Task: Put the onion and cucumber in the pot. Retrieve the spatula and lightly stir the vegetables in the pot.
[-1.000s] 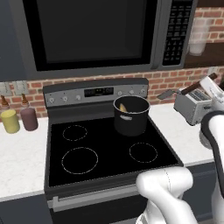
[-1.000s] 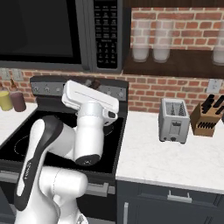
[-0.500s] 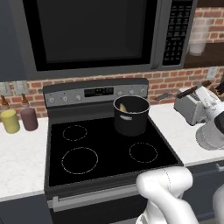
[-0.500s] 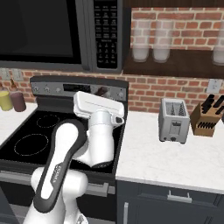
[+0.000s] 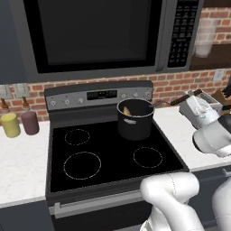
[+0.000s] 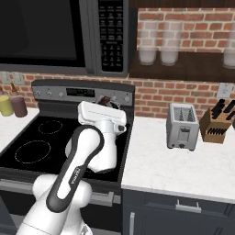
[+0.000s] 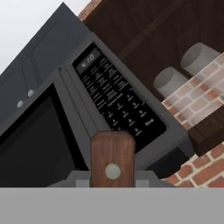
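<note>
Veg looks in the pot [image 5: 135,119] already, pincer [image 7: 112,175] holds the spatula [image 5: 168,103] tight by its handle; next dip blade in & stir softly.

the white arm [image 6: 87,151] rises from the lower left and bends over the black stove [image 6: 32,142]. a dark reddish-brown spatula handle [image 6: 104,99] pokes up just above its wrist. behind hangs a microwave [image 6: 59,34]. on the white counter [image 6: 183,160] stand a toaster [image 6: 182,126] and a knife block [image 6: 219,124].
</note>
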